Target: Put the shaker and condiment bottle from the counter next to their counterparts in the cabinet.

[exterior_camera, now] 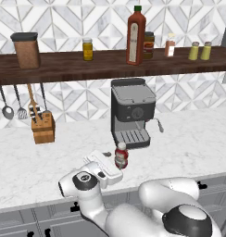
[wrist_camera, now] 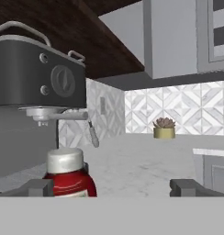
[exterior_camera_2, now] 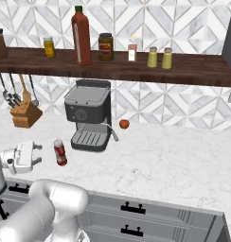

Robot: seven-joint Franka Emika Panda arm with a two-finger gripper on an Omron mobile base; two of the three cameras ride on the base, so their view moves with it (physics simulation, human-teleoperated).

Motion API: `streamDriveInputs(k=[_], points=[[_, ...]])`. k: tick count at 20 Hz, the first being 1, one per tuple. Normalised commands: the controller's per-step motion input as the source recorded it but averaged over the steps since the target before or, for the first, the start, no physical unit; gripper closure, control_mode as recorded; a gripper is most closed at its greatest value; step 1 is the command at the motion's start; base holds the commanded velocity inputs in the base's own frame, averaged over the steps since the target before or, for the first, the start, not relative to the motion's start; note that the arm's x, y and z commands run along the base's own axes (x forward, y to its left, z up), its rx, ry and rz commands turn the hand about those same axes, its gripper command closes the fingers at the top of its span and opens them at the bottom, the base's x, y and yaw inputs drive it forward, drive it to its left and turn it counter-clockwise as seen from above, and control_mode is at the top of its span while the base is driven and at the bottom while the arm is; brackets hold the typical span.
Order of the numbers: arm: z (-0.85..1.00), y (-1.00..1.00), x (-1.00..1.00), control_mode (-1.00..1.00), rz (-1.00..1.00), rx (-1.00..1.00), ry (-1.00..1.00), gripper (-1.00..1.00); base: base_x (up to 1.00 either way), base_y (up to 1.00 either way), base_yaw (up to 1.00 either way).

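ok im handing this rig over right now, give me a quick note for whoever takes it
Gripper: open, empty, low over the counter, pointed at the condiment bottle. In the hand view the bottle sits by one finger, off-centre, not yet between the jaws.
Condiment bottle: upright on the counter in front of the coffee machine.
Shakers: two alike stand side by side on the cabinet, right end. Tall red bottle is mid-shelf.
Done: shaker looks placed.
Left: centre on the condiment bottle, grip it, lift it and set it beside the tall red bottle.
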Motion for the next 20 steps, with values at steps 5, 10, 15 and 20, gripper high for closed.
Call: streamDriveInputs(k=[5,10,15,20], points=[[-0.23,0.0,0.19,-1.0,0.0,0.0,-0.04,-1.0,0.0,0.0,0.0],[-0.17,0.0,0.31,-1.0,-0.01,0.0,-0.03,-1.0,0.0,0.0,0.0],[-0.13,0.0,0.29,-1.0,-0.04,0.01,-0.01,-1.0,0.0,0.0,0.0],[-0.12,0.0,0.18,-1.0,-0.16,0.04,-0.01,-1.0,0.0,0.0,0.0]])
